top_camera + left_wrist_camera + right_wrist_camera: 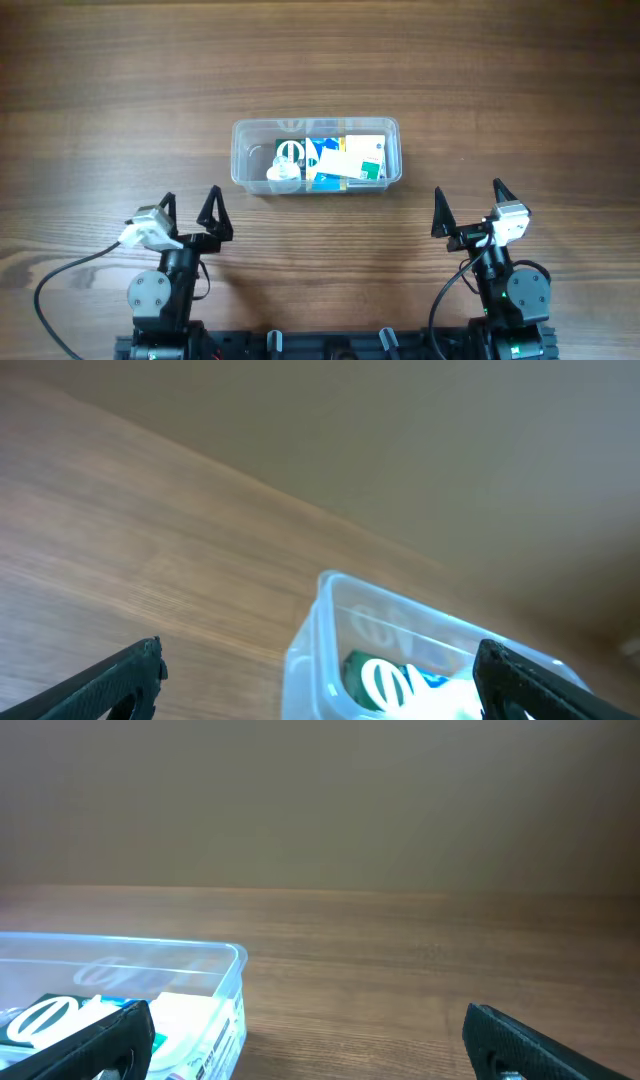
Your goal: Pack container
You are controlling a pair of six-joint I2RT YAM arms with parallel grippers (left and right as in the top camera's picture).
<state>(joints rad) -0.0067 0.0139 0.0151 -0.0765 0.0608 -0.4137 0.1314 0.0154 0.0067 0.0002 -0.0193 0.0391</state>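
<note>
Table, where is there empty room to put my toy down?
The table is bare left, right and beyond the tub, and between it and the open left claw and right claw. Inside the tub it is crowded with boxes.

Container (248, 150) holds small boxes (352, 160), perhaps a white cap (283, 180).

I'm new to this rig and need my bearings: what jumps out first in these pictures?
The clear container sits in the middle of the wooden table, holding small printed boxes in green, blue and white, and a small white item toward its left side. Nearer the front edge, the left gripper and the right gripper stand open and empty, one to each side, both apart from the container.
</note>
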